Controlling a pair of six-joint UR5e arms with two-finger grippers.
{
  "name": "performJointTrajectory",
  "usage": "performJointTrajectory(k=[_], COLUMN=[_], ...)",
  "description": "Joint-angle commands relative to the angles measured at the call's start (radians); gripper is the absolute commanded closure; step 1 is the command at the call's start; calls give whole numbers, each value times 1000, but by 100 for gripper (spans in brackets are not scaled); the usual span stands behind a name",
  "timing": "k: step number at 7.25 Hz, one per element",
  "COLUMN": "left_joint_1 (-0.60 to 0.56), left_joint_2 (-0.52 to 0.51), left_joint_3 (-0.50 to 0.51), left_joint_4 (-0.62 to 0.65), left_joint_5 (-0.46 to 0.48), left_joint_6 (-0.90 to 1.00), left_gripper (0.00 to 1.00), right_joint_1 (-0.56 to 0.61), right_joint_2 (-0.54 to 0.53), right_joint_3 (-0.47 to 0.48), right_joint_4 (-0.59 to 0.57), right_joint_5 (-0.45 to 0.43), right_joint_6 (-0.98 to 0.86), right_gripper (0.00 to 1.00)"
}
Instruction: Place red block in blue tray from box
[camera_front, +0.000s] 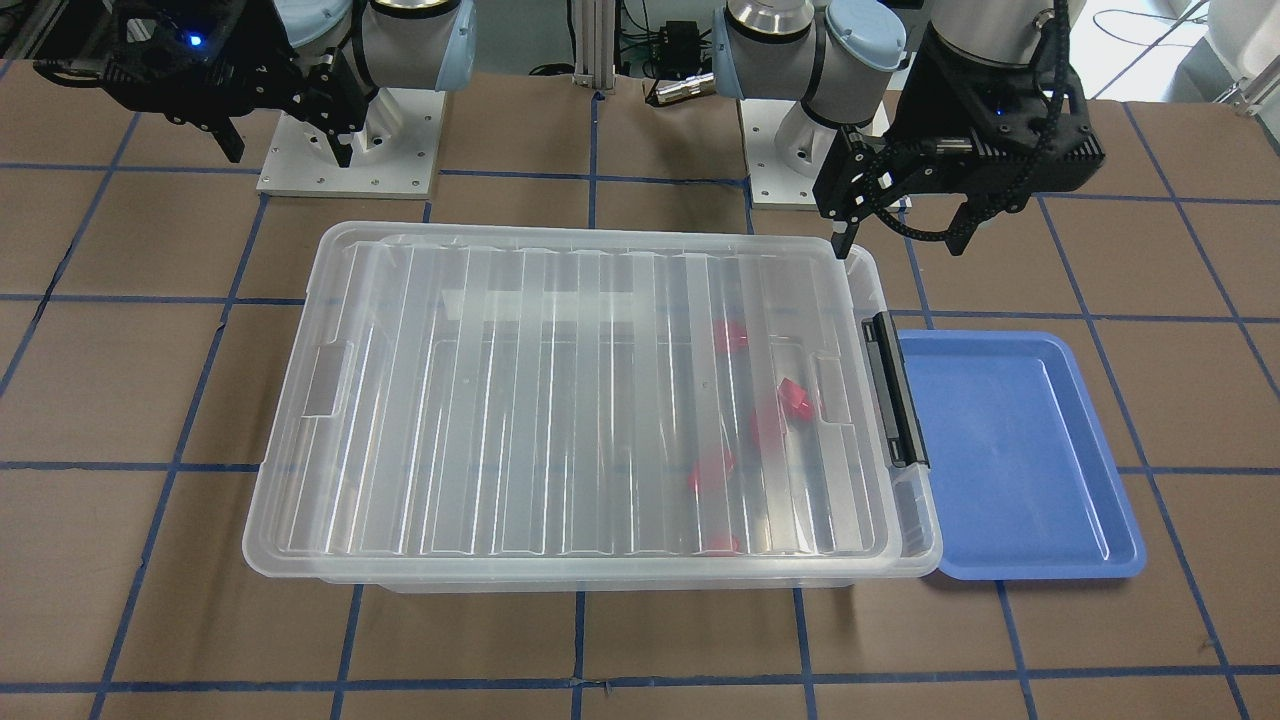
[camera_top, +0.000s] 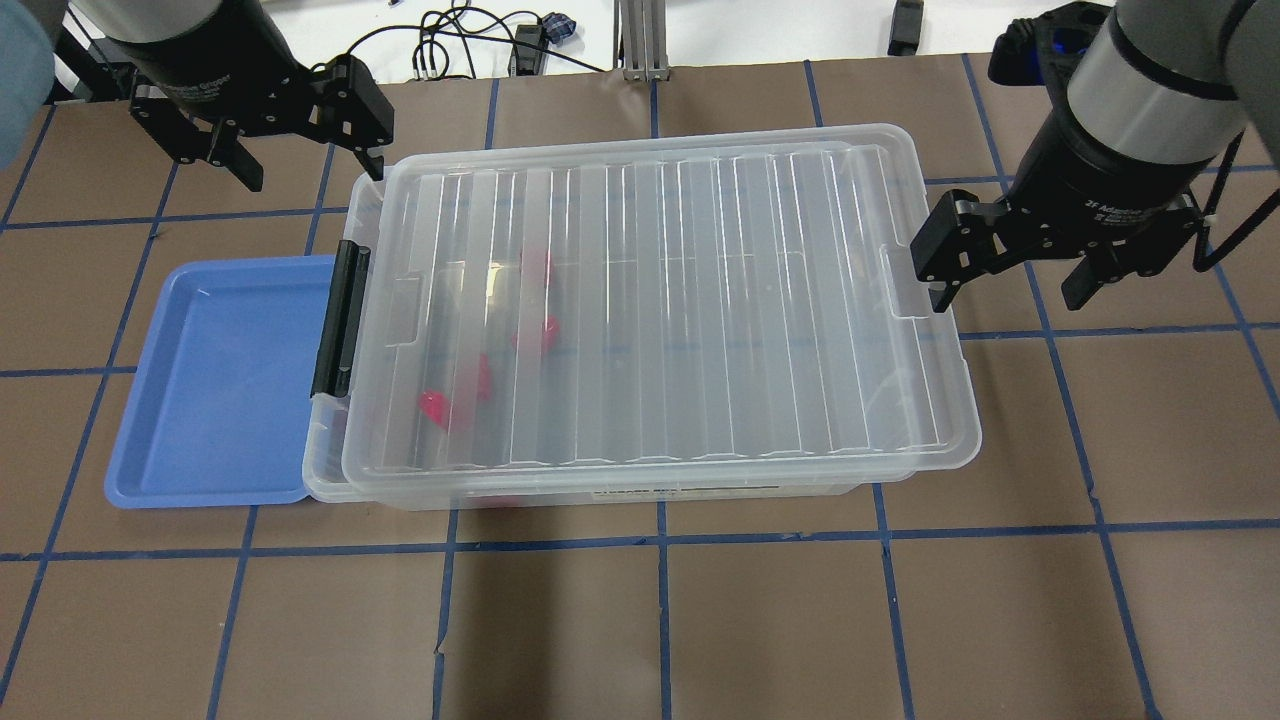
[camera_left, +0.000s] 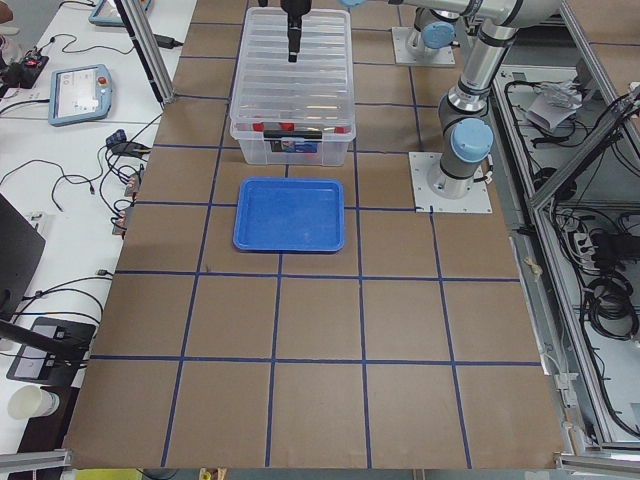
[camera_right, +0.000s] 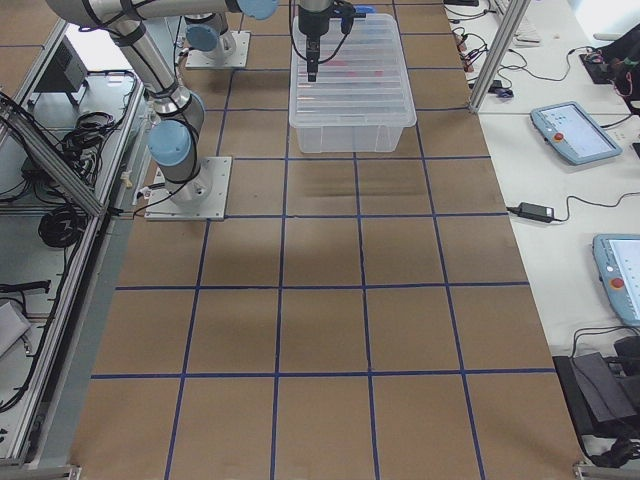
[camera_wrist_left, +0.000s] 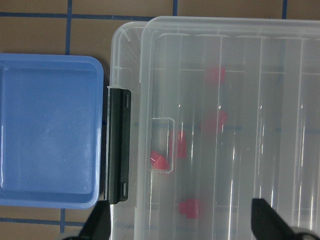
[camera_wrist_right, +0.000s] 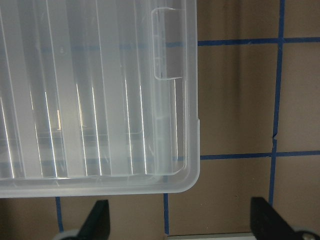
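The box is a clear bin with its ribbed lid on and a black latch on the short side by the blue tray. Several red blocks show through the lid near the latch end, in the overhead view and in the left wrist view. The blue tray is empty. My left gripper is open and empty, above the box's far corner at the latch end. My right gripper is open and empty, beside the box's other short side.
The table is brown board with blue tape lines. The two arm bases stand behind the box. An aluminium post and cables lie at the far edge. Bare board lies in front of the box and the tray.
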Motion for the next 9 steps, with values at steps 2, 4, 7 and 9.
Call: performJointTrajectory(k=[2, 4, 7, 9], left_joint_1=[0, 0, 0, 0], left_joint_2=[-2, 3, 9, 9], left_joint_3=[-1, -6, -12, -14], left_joint_4=[0, 2, 3, 3], left_joint_5=[-1, -1, -1, -1], left_joint_6=[0, 0, 0, 0], left_gripper=[0, 0, 0, 0], right_joint_1=[-3, -1, -6, -7], right_joint_2=[13, 16, 34, 129], right_joint_3=[12, 15, 18, 23], right_joint_4=[-2, -10, -37, -115], right_joint_5=[0, 0, -7, -13], right_joint_6=[-2, -14, -18, -11], right_gripper=[0, 0, 0, 0])
